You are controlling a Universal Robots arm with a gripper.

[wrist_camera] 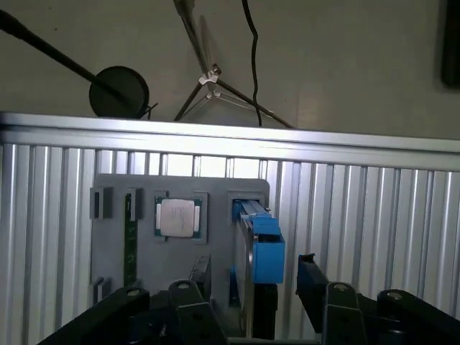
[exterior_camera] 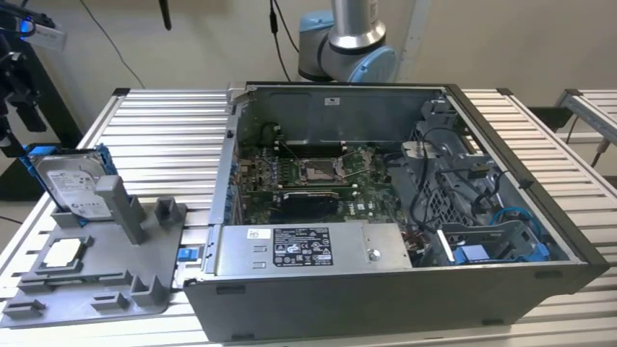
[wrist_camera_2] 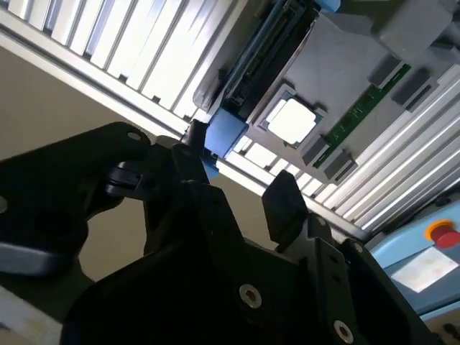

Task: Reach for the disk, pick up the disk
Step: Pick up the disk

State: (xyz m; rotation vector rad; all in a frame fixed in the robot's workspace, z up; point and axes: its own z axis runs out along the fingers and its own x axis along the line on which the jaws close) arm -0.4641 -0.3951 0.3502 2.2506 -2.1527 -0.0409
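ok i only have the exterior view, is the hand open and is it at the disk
observer: Open. In the first wrist view the disk stands edge-on, in line with the gap between the fingers of the hand.
operator: touching it
observer: On one side no: table slats show between that fingertip and the disk's blue bracket. The other side I cannot tell.
operator: what else is parked there
observer: In the grey fixture, a green circuit-board strip stands in a slot, with the chip between it and the disk.
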